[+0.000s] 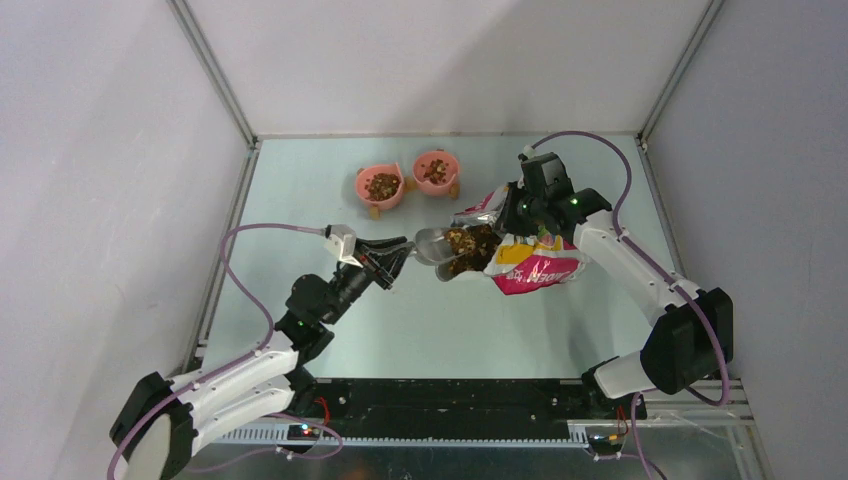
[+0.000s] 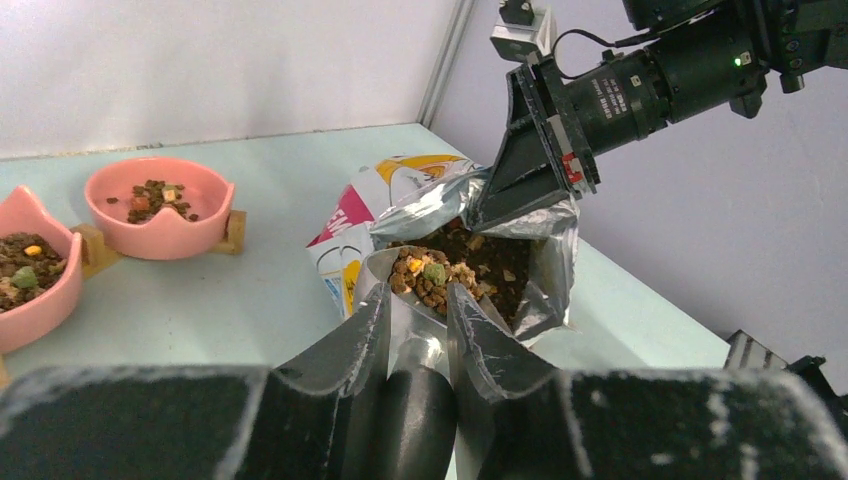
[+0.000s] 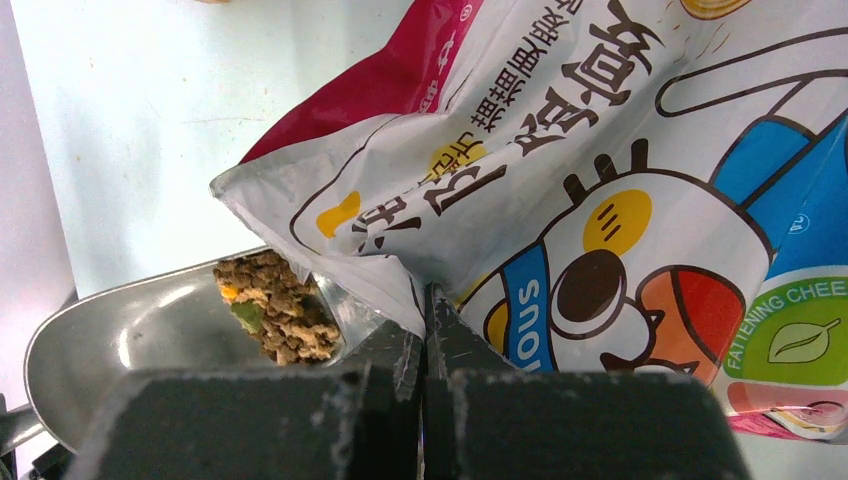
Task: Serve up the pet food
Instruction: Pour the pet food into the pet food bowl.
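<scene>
Clamping scoop (image 3: pixel 120 330) of pet food (image 2: pixel 428 277), left hand (image 2: pixel 419 300); right hand (image 3: pixel 427 305) pinching bag (image 3: pixel 600 150).

- There on the bag (image 3: pixel 400 160), the green round label (image 3: pixel 800 342) reads "FATTENING CHEE", then the edge cuts it off.
- The blue band (image 3: pixel 522 312) shows "OUS", sideways.
- The big black Chinese characters (image 3: pixel 560 75) are upside down and can't be read.

A pale mint-green table (image 1: pixel 400 330) sits inside a white enclosure. The back wall (image 1: pixel 440 60), left wall (image 1: pixel 90 200) and right wall (image 1: pixel 780 150) are plain and matte (the right one reads faintly lilac). Slim grey metal posts (image 1: pixel 213 72) run up the far corners. A black plate (image 1: pixel 450 400) lines the table's near edge. The light is soft and even, with faint shadows.
</scene>
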Controlling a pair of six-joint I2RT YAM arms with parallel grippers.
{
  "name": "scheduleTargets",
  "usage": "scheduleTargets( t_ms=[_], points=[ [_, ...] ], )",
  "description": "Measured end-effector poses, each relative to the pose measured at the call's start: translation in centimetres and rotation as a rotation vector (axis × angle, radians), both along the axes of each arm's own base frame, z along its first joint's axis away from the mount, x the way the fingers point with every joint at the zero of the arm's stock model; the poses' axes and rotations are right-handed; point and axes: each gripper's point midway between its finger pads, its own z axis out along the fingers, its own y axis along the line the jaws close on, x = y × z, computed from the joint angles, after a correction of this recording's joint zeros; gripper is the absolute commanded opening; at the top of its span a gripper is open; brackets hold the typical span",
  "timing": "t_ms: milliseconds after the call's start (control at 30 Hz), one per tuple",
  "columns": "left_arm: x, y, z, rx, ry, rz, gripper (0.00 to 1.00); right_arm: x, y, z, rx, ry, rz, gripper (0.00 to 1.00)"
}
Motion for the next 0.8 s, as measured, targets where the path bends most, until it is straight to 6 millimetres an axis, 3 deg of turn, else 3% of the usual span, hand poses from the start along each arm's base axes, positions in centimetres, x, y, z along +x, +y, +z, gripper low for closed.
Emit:
scheduleTargets(
  t_ms=[233, 567, 800],
  points=[
    [0.2, 0.5, 0.0, 0.016, -0.001, 0.005, 0.0, 0.0, 0.0, 0.0, 0.003, 0.005, -0.002, 0.0],
    [-0.7, 0.7, 2.9, -0.013, -0.057, -0.029, 0.0, 0.0, 0.1, 0.0, 0.008, 0.011, -0.01, 0.0],
    [-0.5, 1.6, 3.4, -0.038, -0.047, -0.008, 0.0, 0.0, 0.1, 0.0, 0.013, 0.015, -0.018, 0.0]
  ],
)
